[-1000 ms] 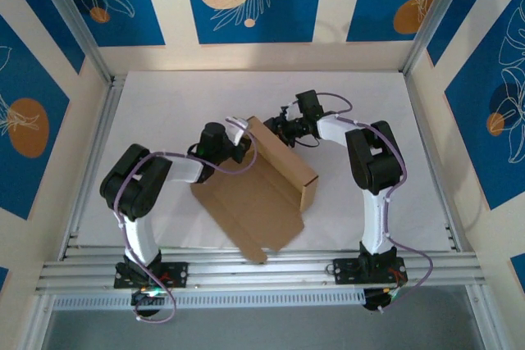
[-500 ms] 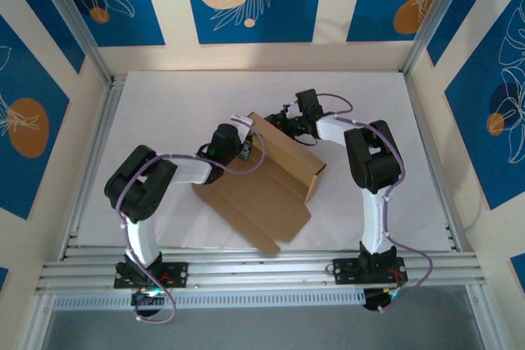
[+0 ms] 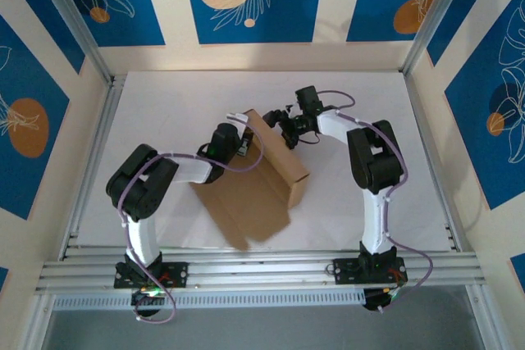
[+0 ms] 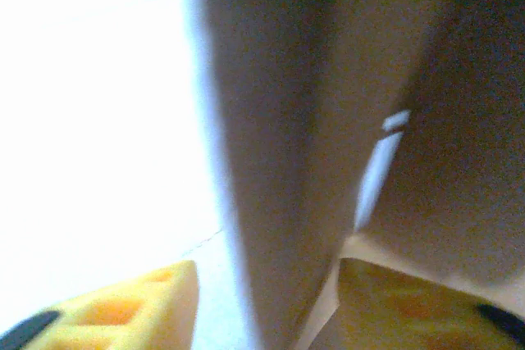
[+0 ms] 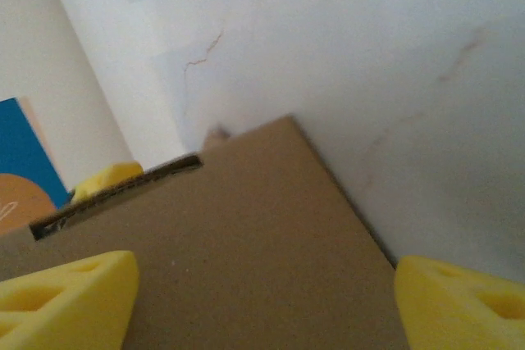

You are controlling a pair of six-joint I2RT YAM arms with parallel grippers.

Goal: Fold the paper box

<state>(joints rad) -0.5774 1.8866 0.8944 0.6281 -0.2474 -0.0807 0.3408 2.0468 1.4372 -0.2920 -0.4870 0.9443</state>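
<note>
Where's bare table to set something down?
Free: far strip of table between back wall and paper box; right side, between right arm and rail. Crowded: centre, where left pincer and right pincer are at the box.

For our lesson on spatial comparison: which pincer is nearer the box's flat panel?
Left. The left pincer is at the far edge of the flat panel of the box, beside its upright wall; the right pincer is across that wall.

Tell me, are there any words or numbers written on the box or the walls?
None: no words, numbers or labels can be read anywhere.
The paper box is plain brown cardboard.
The blue wall panels bear only leaf and circle drawings.
</note>
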